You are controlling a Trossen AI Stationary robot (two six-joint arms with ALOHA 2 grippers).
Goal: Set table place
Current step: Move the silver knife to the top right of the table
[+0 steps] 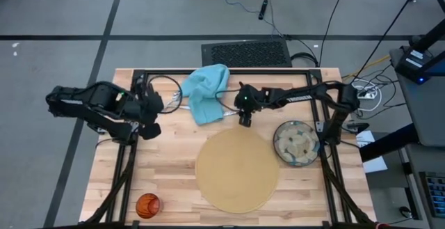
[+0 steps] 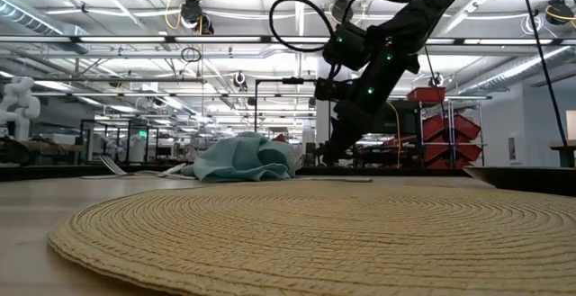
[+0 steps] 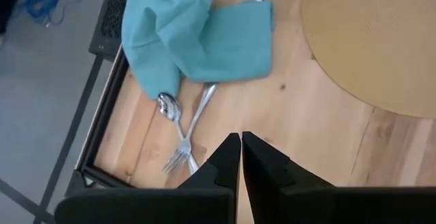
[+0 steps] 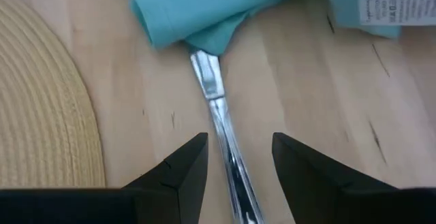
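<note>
A teal napkin (image 1: 208, 90) lies crumpled at the table's far middle, also seen as the napkin (image 3: 197, 40). A spoon (image 3: 167, 106) and a fork (image 3: 180, 152) stick out from under its left edge. A silver knife (image 4: 216, 108) sticks out from under its right edge. My right gripper (image 4: 238, 149) is open, slanting down, with one finger on each side of the knife; I see no touch. My left gripper (image 3: 241, 142) is shut and holds nothing, raised near the table's left side (image 1: 150, 126). The round tan mat (image 1: 236, 170) lies at the near middle.
A patterned glass bowl (image 1: 295, 143) stands right of the mat. An orange cup (image 1: 147, 204) stands at the near left corner. Black frame rails (image 1: 125, 159) run along the table's sides and far edge. Bare wood lies between the mat and the left rail.
</note>
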